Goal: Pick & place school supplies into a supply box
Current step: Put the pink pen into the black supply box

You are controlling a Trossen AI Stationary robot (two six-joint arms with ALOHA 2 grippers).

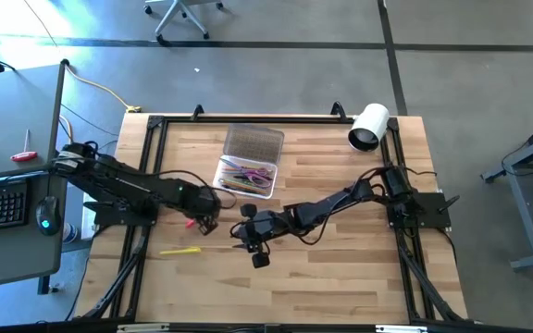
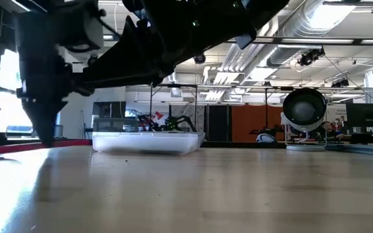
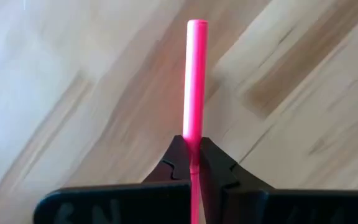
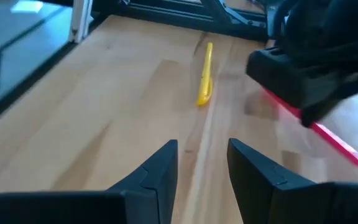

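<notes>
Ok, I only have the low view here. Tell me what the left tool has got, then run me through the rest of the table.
Observer: The left tool is closed on a pink pen.
Operator: Give me the right tool.
Observer: The right tool is open and empty, over bare wood beside the left one.
Operator: Now whatever is loose.
Observer: One yellow pen lies on the table on the left arm's side, well apart from the supply box.
</notes>
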